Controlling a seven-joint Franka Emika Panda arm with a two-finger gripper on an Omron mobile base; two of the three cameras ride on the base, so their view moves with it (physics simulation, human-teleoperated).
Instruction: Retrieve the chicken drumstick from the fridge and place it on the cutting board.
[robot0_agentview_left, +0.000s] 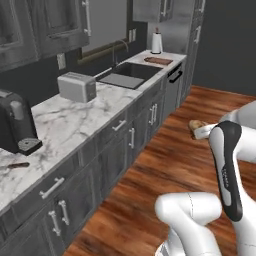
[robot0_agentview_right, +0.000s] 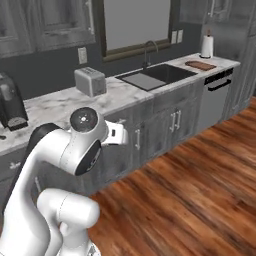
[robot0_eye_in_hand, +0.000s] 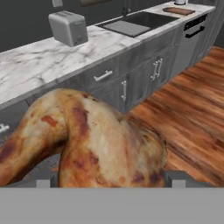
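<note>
Above wooden floor (robot0_eye_in_hand: 192, 100), chicken drumstick (robot0_eye_in_hand: 92, 140) sits clamped between fingers (robot0_eye_in_hand: 177, 178).

I see the chicken drumstick (robot0_eye_in_hand: 94, 140) filling the lower centre of the frame, with the toaster (robot0_eye_in_hand: 67, 27) upper left and the cutting board (robot0_eye_in_hand: 179, 11) at the upper right.

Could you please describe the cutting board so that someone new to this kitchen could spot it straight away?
Follow the marble counter past the sink to its far end. The cutting board lies flat there, by the upright paper towel roll; it is the only reddish-brown wooden slab on the counter.
</note>
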